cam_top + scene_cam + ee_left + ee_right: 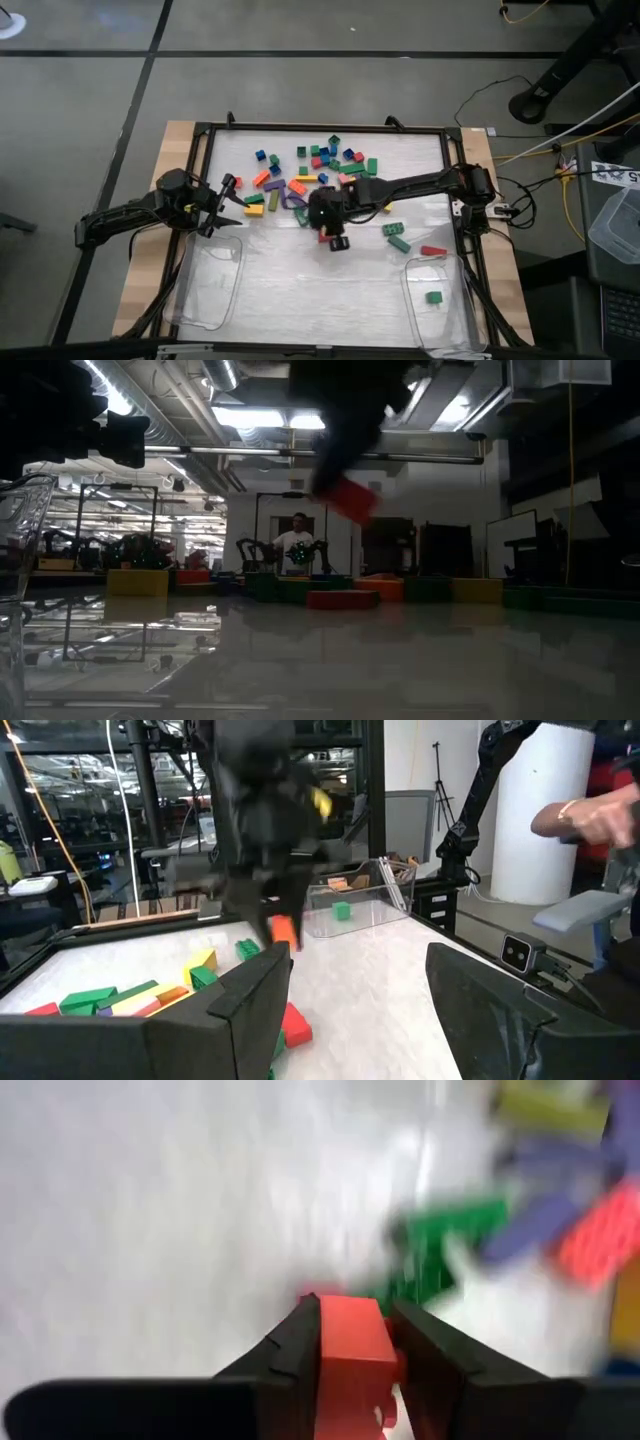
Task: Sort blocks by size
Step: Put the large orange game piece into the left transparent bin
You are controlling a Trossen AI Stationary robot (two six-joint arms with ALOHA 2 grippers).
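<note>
Many small coloured blocks (310, 175) lie loose on the white table toward its far side. Two green ones (397, 237) and a red one (433, 251) lie apart at the right. My right gripper (330, 238) hangs over the table's middle, shut on a red block (352, 1345). That block also shows in the low view (346, 498), and in the left wrist view (283, 930). At the table's left my left gripper (228, 205) waits, open, with nothing between its fingers. My right gripper pinches the red block by two opposite sides (328, 1350), one finger on each. The fingers slant downward, coming from the table's right. The block is lifted clear of the table (346, 498), tilted.
A clear tub (205, 285) stands near the front left. Another clear tub (445, 315) at the front right holds one green block (433, 297). A dark frame (320, 128) borders the work surface. A person (297, 540) stands far behind the table.
</note>
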